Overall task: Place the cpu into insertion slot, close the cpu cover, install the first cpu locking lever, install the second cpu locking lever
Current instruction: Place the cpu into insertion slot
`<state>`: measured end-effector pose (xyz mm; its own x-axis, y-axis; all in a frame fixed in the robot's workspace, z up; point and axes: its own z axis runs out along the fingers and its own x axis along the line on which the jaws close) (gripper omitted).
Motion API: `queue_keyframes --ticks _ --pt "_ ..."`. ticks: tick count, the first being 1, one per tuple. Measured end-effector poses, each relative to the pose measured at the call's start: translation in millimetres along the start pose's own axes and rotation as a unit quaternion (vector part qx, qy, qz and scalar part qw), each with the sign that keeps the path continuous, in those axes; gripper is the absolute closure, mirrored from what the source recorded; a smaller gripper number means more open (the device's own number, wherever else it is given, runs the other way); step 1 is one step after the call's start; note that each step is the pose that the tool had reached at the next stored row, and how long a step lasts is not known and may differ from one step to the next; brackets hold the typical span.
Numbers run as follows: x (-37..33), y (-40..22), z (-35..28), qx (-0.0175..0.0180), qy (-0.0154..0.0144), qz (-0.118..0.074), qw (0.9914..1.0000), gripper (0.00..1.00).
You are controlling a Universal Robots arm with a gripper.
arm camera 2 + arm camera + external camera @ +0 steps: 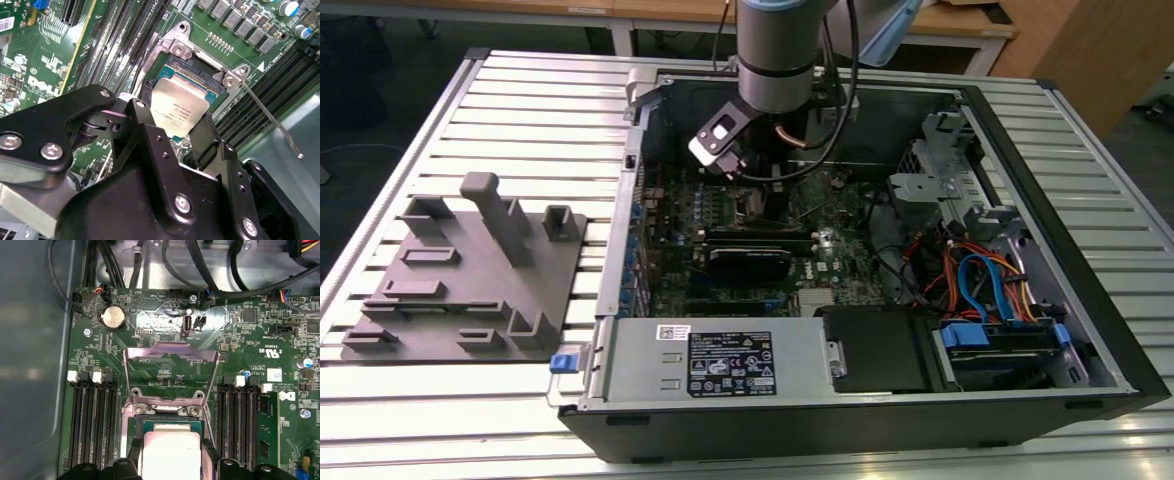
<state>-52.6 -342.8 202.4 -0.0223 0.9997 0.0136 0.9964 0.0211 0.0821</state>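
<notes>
The black gripper (175,120) has its 2 jaws pinching the small silvery square cpu (182,100) over the dark-centred square insertion slot (192,70); best kept level, corners matched.

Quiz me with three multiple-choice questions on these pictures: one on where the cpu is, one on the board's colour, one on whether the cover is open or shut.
1. The cpu is:
A in a person's hand
B gripped by the claw at the slot
C under a shut cover

2. The board is:
A green
B red
C white

3. The cover is:
A shut over the cpu
B taken off
C swung up, open

Answers:
1. B, black fingers flank the cpu over the slot in both wrist views.
2. A, green shows all round the slot.
3. C, the frame stands raised off the slot in the first wrist view.
</notes>
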Motion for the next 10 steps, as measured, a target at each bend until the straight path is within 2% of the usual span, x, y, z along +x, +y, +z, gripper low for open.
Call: queue_keyframes --ticks 5,10 --pt "0.0 -0.7 3.4 0.0002 0.0 0.0 1.0 0.46" --pt "0.1 -1.2 3.8 0.0002 0.0 0.0 1.0 0.46"
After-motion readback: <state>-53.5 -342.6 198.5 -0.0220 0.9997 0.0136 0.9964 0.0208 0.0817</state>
